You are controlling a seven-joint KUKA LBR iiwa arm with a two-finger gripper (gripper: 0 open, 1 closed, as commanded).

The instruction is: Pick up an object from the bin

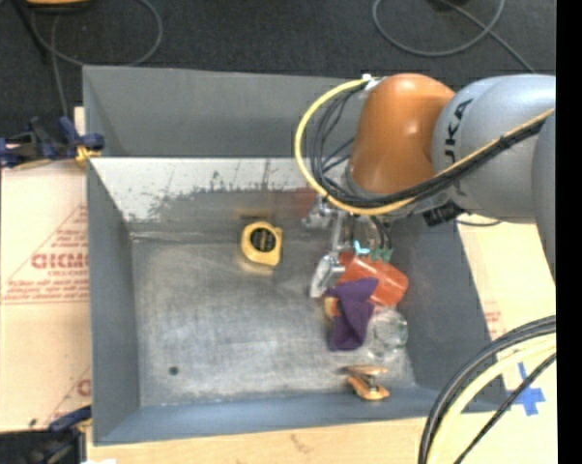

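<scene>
Our claw (334,262) hangs below the arm's orange cover (397,133), low in the right half of the bin (204,336), and its metal tip sits at the left edge of a small heap. We cannot tell whether it is released or clenched, and we see nothing clearly caught in it.

Nearest to it lie two things. An orange-red block (381,278) lies just to the right of the claw, its long axis running across the bin from left to right and dipping a little toward the right. A purple piece (350,319) (soft-looking, perhaps cloth or foam) lies partly over the block's near left edge. Its long axis runs from the far side toward the near side, and its lower end leans slightly left and points at the near wall. The claw's tip is touching or just beside the upper left of this purple piece; we cannot say which.

A clear piece (389,333) lies against the purple one on its right. A small orange-brown thing (367,386) lies near the front wall, just apart from the heap. A yellow tape measure (259,245) sits alone to the claw's left, by the far wall.
</scene>
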